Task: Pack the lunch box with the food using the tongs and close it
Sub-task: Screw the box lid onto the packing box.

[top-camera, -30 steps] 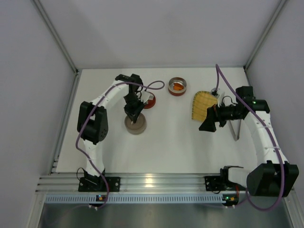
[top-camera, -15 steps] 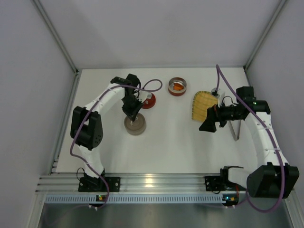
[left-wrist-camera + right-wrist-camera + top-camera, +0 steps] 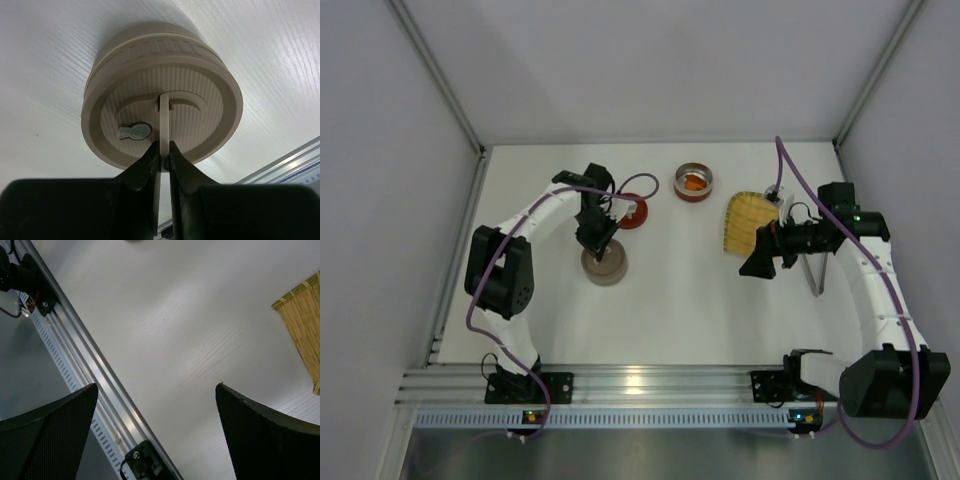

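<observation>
The lunch box [image 3: 605,264] is a round beige tin on the table's left half, and its ribbed lid [image 3: 165,120] rests on it. A thin upright handle [image 3: 164,112] stands on the lid. My left gripper [image 3: 162,152] is shut on that handle from above, and it hangs over the box [image 3: 597,238] in the top view. A piece of orange food [image 3: 693,184] lies in an open round tin. The tongs [image 3: 813,272] lie on the table at the right, under my right arm. My right gripper [image 3: 155,390] is open and holds nothing; it hovers [image 3: 758,262] beside the mat.
A red lid [image 3: 634,212] sits just behind the lunch box, partly covered by the left arm's cable. A yellow woven mat [image 3: 747,222] lies right of centre. The aluminium rail [image 3: 640,382] runs along the near edge. Walls enclose the table.
My left fingers have closed further onto the lid handle, and the left arm's elbow has swung left. The right arm has not moved.
</observation>
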You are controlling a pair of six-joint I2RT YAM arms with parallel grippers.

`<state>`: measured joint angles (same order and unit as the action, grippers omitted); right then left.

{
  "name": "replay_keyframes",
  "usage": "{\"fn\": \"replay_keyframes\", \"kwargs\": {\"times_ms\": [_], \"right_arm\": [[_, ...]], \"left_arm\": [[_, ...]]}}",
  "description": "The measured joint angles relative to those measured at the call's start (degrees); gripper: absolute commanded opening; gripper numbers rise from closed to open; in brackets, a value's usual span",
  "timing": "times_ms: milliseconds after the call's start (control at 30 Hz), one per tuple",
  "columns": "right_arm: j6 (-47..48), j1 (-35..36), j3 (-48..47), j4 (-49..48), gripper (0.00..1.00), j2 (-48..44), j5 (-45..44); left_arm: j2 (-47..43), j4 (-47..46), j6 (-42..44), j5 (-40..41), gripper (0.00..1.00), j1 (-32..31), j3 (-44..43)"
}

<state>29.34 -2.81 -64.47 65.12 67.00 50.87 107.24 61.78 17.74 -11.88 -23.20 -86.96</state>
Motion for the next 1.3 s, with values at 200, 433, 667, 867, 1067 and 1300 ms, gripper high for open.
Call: {"fn": "replay_keyframes", "kwargs": {"times_ms": [200,433,667,867,1067,1300], "right_arm": [[0.0,0.0,0.0,0.0,0.99,0.0,0.0],[0.0,0.0,1.1,-0.1,0.99,-0.9,0.0],[-0.7,0.0,2.3,-0.4,0.99,-1.1,0.0],[-1.5,0.0,2.3,-0.7,0.99,-1.9,0.0],[-2.8,0.0,4.1,-1.1,0.99,-2.8,-0.2],[-5.2,0.0,4.6,-3.2,0.99,-3.9,-0.3]], "left_arm": [[-0.2,-0.5,-3.0,0.3,0.00,0.0,0.3],[-4.0,-0.4,-9.8,0.5,0.00,0.2,0.3],[-15.0,-0.4,-18.1,5.8,0.00,0.2,-1.8],[-15.5,0.4,-28.2,11.8,0.00,0.1,-0.7],[-13.1,1.9,-32.5,16.1,0.00,-1.5,4.1],[-11.3,1.8,-34.6,20.6,0.00,-4.6,4.3]]}}
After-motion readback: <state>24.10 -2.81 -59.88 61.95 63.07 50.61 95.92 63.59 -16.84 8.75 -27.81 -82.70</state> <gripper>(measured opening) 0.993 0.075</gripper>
